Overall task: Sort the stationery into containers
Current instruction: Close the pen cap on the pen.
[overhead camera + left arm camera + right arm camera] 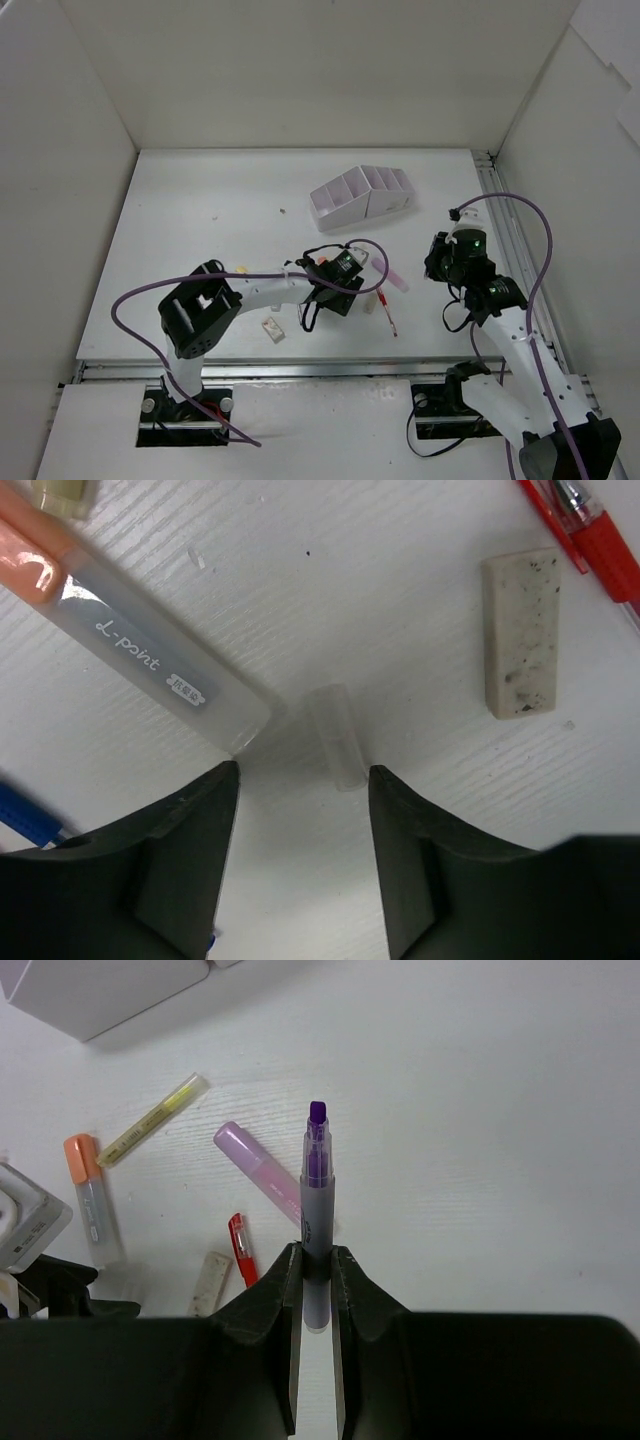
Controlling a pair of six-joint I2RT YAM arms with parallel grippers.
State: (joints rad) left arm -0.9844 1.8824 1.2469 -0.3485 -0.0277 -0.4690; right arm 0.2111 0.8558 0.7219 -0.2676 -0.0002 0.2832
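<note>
Though invisible overhead, marker [317, 1195] in claw [317, 1258]

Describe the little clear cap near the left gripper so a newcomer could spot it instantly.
In the left wrist view, find the open left gripper over the white table. Just ahead of it lies the clear cap, between the orange marker and the speckled eraser. It is the shortest, colourless, with no print or specks.
</note>
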